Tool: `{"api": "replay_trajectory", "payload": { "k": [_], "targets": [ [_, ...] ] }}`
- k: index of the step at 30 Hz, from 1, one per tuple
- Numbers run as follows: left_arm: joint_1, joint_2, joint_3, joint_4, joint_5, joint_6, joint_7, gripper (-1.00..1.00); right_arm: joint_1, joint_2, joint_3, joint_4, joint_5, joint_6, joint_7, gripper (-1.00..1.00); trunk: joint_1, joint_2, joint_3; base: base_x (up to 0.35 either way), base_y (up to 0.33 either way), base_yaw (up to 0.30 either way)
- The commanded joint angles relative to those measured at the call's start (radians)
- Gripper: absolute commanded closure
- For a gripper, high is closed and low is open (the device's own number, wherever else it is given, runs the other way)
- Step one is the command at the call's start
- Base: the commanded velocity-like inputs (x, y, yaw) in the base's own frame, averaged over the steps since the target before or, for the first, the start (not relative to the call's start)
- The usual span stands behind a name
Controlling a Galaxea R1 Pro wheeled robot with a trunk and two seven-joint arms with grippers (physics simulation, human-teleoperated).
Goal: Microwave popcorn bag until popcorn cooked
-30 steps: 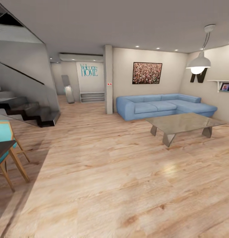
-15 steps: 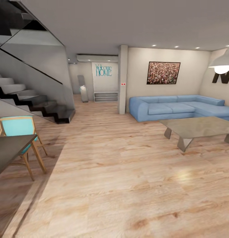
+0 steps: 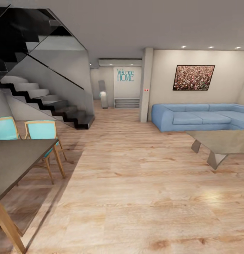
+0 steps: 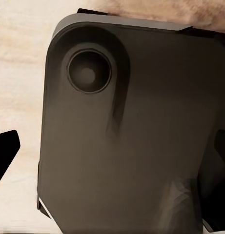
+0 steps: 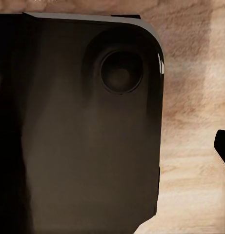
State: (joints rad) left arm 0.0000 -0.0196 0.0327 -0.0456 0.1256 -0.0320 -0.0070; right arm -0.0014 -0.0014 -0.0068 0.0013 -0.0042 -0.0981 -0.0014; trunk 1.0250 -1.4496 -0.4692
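Transit through a living room, with pale plank floor (image 3: 136, 197) spreading wide ahead. On the left, a dark dining table (image 3: 16, 158) with two turquoise chairs (image 3: 41, 130) tucked against its far edge, and behind them a black staircase (image 3: 48, 102) climbing away. On the right, a blue sofa (image 3: 196, 118) against the wall under a speckled picture (image 3: 193, 77), with a low coffee table (image 3: 224, 141) just in front of it. Straight on, a grey pillar (image 3: 146, 84) beside a hallway bearing a teal "Welcome HOME" sign (image 3: 125, 75). Close against the left wrist camera, a dark rounded housing (image 4: 122, 136) of the robot's own body over bare floorboards; much the same dark housing (image 5: 83, 136) by the right wrist camera. Probably arms folded in near the trunk for safe driving, clear of the furniture. Cannot tell whether the left gripper or the right gripper is spread or clenched. Cannot tell from here where the popcorn bag, microwave or countertop lie; likely off in a kitchen yet to be reached. Judged as the very start: driving first, grasping later.
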Motion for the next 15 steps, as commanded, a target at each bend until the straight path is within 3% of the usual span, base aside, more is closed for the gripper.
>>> {"api": "replay_trajectory", "payload": {
  "k": [1, 15],
  "targets": [
    [0.0, 0.0, 0.003, 0.0, 0.008, -0.002, -0.001, -1.0, 0.0, 0.0, -0.001, 0.0, 0.0, -0.003, 0.0, -1.0, 0.0, 0.0, -0.001, 0.0, 0.0, 0.27],
    [0.0, 0.0, 0.003, 0.0, 0.008, -0.002, -0.001, -1.0, 0.0, 0.0, -0.001, 0.0, 0.0, -0.003, 0.0, -1.0, 0.0, 0.0, -0.001, 0.0, 0.0, 0.27]
  ]
}}
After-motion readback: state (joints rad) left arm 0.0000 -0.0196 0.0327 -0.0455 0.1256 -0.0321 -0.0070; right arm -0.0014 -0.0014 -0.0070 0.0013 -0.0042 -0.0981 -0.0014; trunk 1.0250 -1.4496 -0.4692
